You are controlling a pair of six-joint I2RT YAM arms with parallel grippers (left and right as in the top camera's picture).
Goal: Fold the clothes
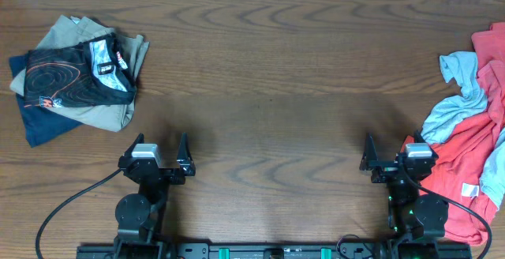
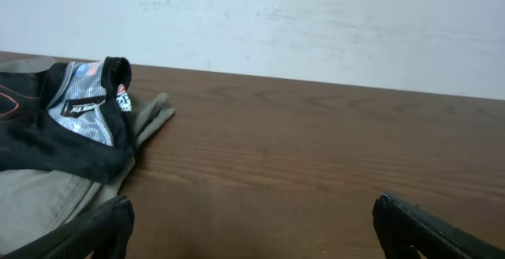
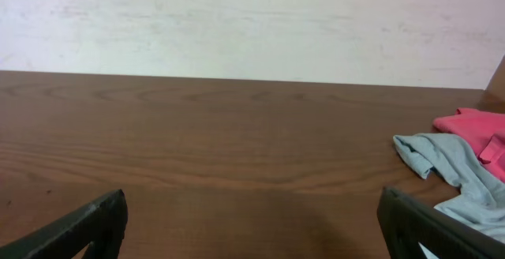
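- Two open grippers in the overhead view: left gripper (image 1: pixel 162 144) and right gripper (image 1: pixel 392 145), fingers spread wide, holding nothing, above the brown wooden table (image 1: pixel 268 77).
- Folded black T-shirt with orange contour lines (image 1: pixel 67 81) lies far left, on top of a khaki garment (image 1: pixel 106 115) and a navy garment (image 1: pixel 35 129).
- Crumpled coral-red shirt (image 1: pixel 465 160) and pale grey-blue shirt (image 1: pixel 458 105) are heaped at the right edge.
- Left wrist: jaws wide, nothing between them. Black T-shirt (image 2: pixel 47 137) sits ahead-left.
- Right wrist: jaws wide, empty. Grey-blue shirt (image 3: pixel 454 164) sits ahead-right.

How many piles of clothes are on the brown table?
2. A folded stack, topped by a black T-shirt with orange lines, sits far left. A loose heap of coral-red and grey-blue shirts lies at the right edge, partly cut off.
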